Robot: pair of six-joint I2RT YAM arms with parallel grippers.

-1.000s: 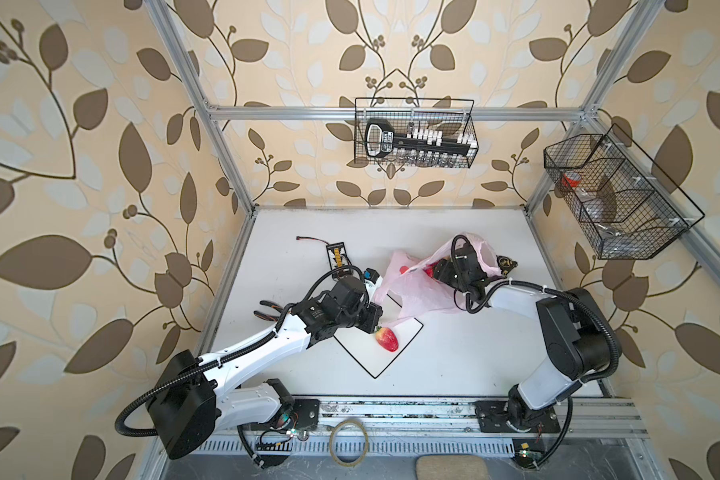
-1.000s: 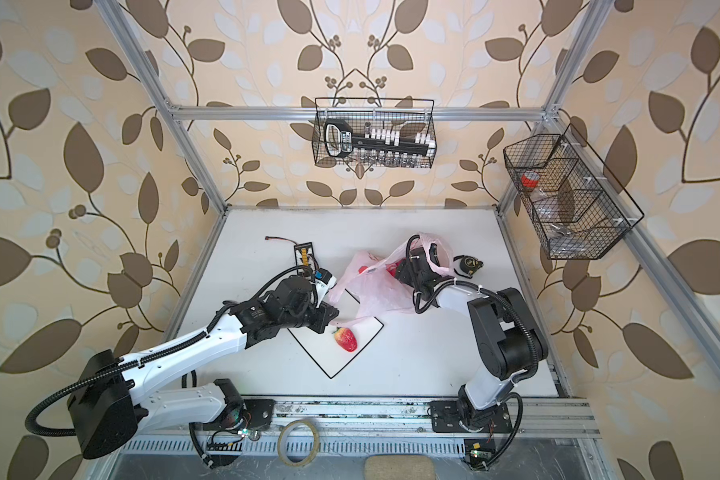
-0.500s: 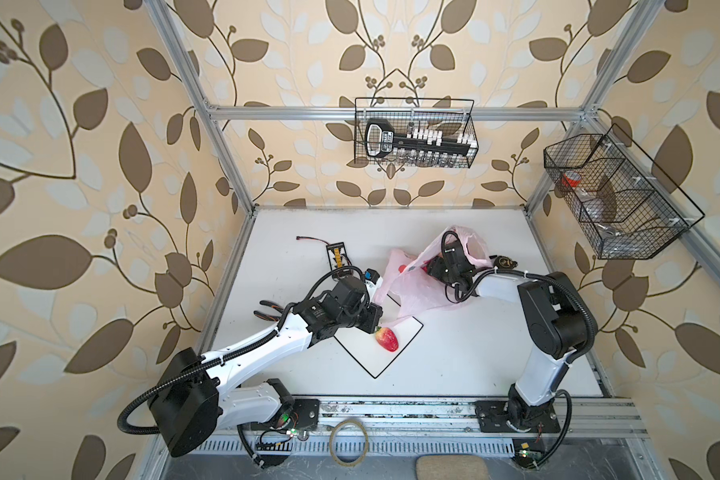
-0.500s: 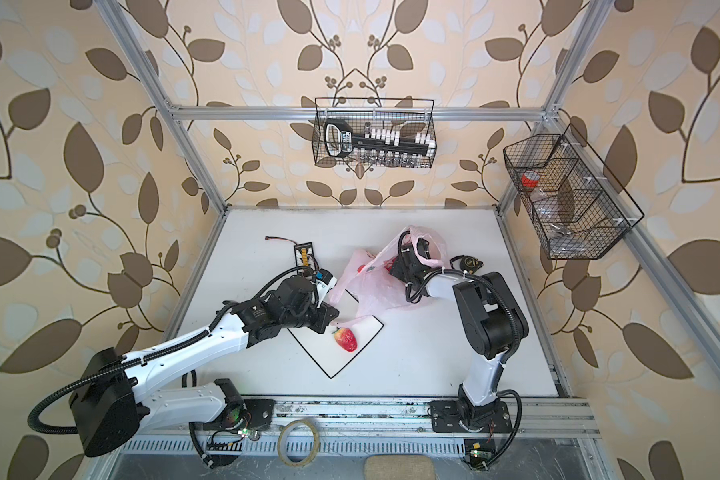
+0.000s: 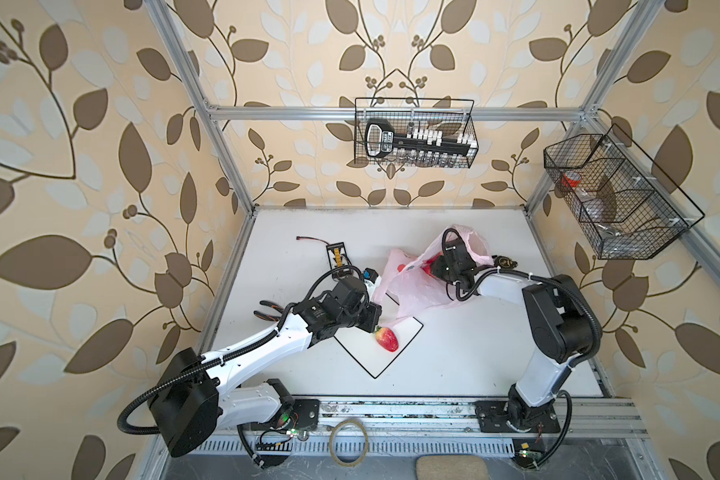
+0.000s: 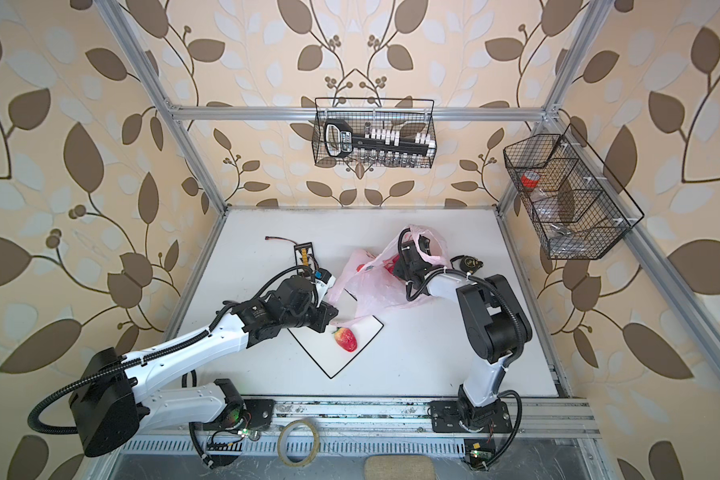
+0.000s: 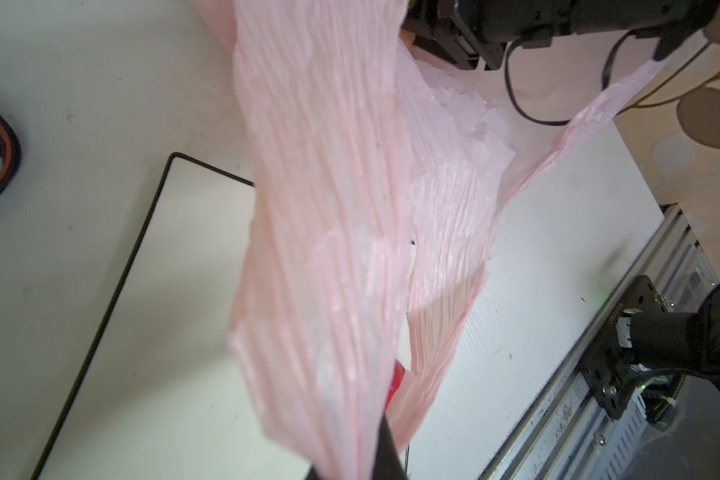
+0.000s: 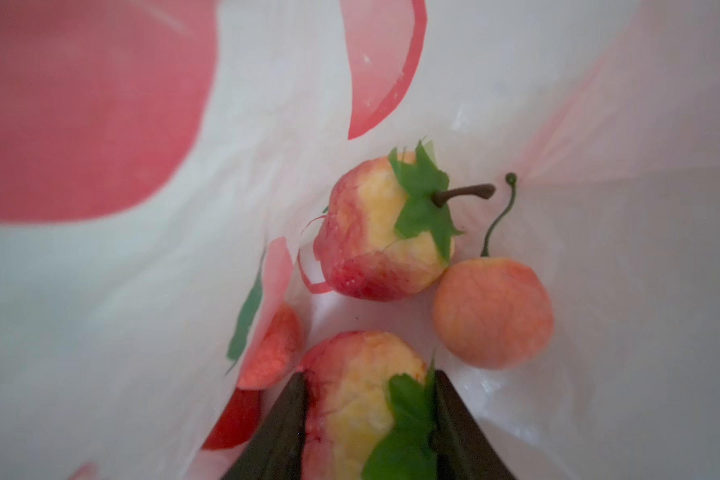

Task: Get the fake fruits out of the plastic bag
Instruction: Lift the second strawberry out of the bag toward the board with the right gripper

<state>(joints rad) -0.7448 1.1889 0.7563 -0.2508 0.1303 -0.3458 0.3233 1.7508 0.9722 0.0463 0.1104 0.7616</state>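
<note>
The left gripper (image 5: pixel 376 319) pinches the plastic bag (image 5: pixel 412 286) near the desk's (image 5: pixel 474 353) middle. Inside the bag, the right gripper (image 8: pixel 368 374) squeezes 1 fake fruit (image 8: pixel 350 415). 2 more fruits (image 8: pixel 385 232) lie close by. 1 strawberry (image 5: pixel 386 338) lies on the plate (image 5: pixel 362 353).

beige wallpaper (image 5: pixel 100 124) with brown leaf-and-vine print lines the walls around a white table (image 5: pixel 454 365) bounded by an aluminium frame (image 5: pixel 287 113). a black wire basket (image 5: pixel 449 114) hangs on the back wall, a second wire basket (image 5: pixel 641 232) on the right wall. lighting is even.

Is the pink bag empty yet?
Not empty: the right wrist view shows at least three fake fruits inside the plastic bag.
</note>
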